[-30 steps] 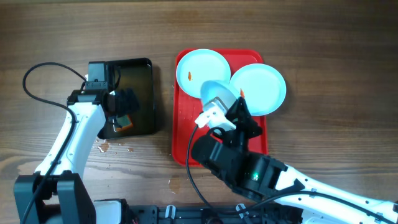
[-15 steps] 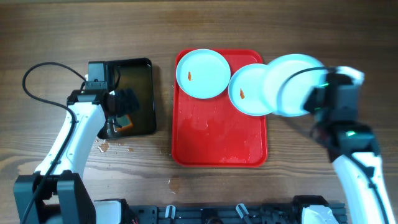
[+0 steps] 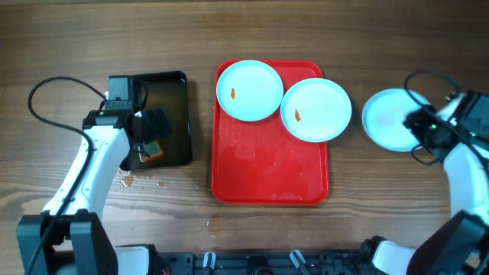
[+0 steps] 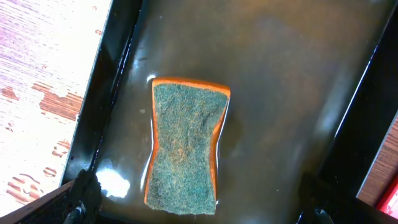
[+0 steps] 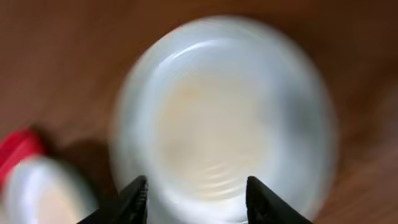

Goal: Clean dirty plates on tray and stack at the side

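Right end effector (image 5: 196, 199): fingers spread, released, poised over one plate (image 5: 224, 118); the view is blurred and contact cannot be told. This plate lies on the bench (image 3: 382, 46), right of the red tray (image 3: 267, 168), with no smear discernible. It is seemingly the first of the stack.

Left end effector (image 4: 199, 205): fingers apart, holding nothing, above the sponge (image 4: 185, 146) in the wet black tray (image 4: 280, 93).

Outstanding: rear-left plate (image 3: 248, 90) and right-hand plate (image 3: 317, 109), both on the red tray, each bearing an orange smear. Both remain to be wiped and stacked.

Judged roughly one third complete.
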Tool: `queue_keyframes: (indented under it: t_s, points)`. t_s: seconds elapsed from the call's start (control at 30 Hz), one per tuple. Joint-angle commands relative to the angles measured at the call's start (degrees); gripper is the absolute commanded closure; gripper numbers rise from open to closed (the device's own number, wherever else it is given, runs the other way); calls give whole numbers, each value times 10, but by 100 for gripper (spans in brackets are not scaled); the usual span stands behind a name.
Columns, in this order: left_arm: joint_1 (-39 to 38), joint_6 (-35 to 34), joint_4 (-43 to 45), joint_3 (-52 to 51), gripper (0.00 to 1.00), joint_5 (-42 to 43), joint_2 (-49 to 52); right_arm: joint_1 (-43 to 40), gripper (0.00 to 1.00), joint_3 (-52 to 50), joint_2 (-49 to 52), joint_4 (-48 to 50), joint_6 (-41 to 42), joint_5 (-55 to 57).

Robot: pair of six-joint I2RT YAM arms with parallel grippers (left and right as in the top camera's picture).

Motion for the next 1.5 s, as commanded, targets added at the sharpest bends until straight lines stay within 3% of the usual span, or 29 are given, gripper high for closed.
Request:
queue_keyframes:
  t_s: [0.0,0.13,0.23,0.27,0.3,0.33,0.37,0.6,0.7,0.73,0.77,0.8,0.97,1.07,1.2,1.3,1.37,1.43,1.47]
  points:
    - [3,3,0,-2,0,3,3,103,45,10,-28,-11,-107,-122]
    - [3,3,0,-2,0,3,3,264,35,8,33,30,-111,117]
    - [3,3,0,-2,0,3,3,282,36,8,99,81,-110,170]
    - [3,3,0,-2,0,3,3,282,43,8,119,88,-109,169]
    - [3,3,0,-2,0,3,3,282,75,8,125,80,-109,153]
    - [3,3,0,-2,0,3,3,282,93,8,122,73,-108,142]
    - [3,3,0,-2,0,3,3,282,96,8,113,59,-92,124]
    - [3,3,0,-2,0,3,3,292,96,8,26,-182,95,0]
    - [3,3,0,-2,0,3,3,346,96,-13,27,-192,168,0]
    - [3,3,0,-2,0,3,3,364,83,-17,27,-192,179,0]
    - [3,3,0,-2,0,3,3,385,62,-18,27,-193,173,7]
    - [3,3,0,-2,0,3,3,391,59,-18,27,-190,164,32]
    - [3,3,0,-2,0,3,3,389,63,-18,28,-79,-71,91]
    - [3,3,0,-2,0,3,3,389,73,-20,31,-33,-113,132]
    - [3,3,0,-2,0,3,3,389,64,-20,71,23,-161,121]
    - [3,3,0,-2,0,3,3,389,65,-20,121,32,-160,77]
    - [3,3,0,-2,0,3,3,389,79,-20,149,5,-153,47]
    - [3,3,0,-2,0,3,3,390,83,-19,147,-41,-100,41]
    - [3,3,0,-2,0,3,3,390,84,-19,145,-78,-32,40]
